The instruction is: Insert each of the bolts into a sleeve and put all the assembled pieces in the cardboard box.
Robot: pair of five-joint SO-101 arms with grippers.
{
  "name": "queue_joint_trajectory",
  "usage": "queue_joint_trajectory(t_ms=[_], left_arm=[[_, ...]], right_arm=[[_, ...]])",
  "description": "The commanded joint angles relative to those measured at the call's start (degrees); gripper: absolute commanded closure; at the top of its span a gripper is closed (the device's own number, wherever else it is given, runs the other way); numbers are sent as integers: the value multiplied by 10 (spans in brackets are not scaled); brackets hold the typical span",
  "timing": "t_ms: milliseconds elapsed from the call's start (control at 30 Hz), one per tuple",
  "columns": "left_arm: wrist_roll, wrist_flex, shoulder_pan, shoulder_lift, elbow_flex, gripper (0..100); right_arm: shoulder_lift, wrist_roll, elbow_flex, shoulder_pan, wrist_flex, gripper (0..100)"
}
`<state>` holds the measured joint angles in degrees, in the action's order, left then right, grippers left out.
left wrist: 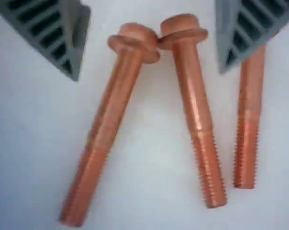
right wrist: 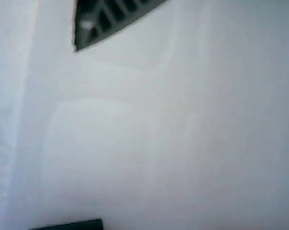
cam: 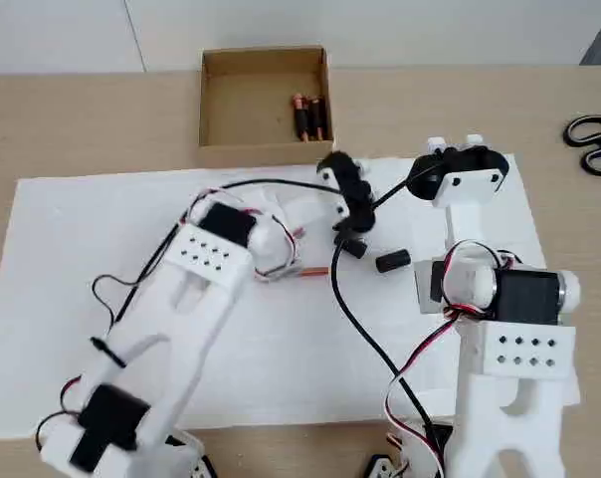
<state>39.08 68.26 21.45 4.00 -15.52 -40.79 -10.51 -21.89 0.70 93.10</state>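
Between the left end effector's (left wrist: 148, 74) parted fingers (left wrist: 49, 28) lie two bolts (left wrist: 192, 96) — a third bolt (left wrist: 247, 120) beside.

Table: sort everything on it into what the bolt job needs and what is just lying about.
Job: bolts; sleeves; box; assembled pieces already in the box.
Lying about: scissors, on the bare table, off the white sheet.
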Motion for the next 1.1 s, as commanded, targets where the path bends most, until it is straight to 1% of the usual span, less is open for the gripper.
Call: queue_joint_trajectory(t_ms=[0,133,300,367,600,1000,1067], left_arm=[[11,28,-8,-45,75,822],[11,61,7,-90,112,822],[11,109,47,-81,115,822],[11,114,48,-80,115,822],[19,108,40,-121,113,822],[17,44,34,-206,114,824],[15,35,27,-219,115,842]], right_arm=[[-12,-4,3,0,-1,805],[-12,-4,3,0,-1,805],[-12,-4,3,2,-1,805],[-12,-4,3,2,-1,805],[-12,-4,3,1,0,805],[-12,-4,3,3,3,805],[-12,-4,3,3,3,805]])
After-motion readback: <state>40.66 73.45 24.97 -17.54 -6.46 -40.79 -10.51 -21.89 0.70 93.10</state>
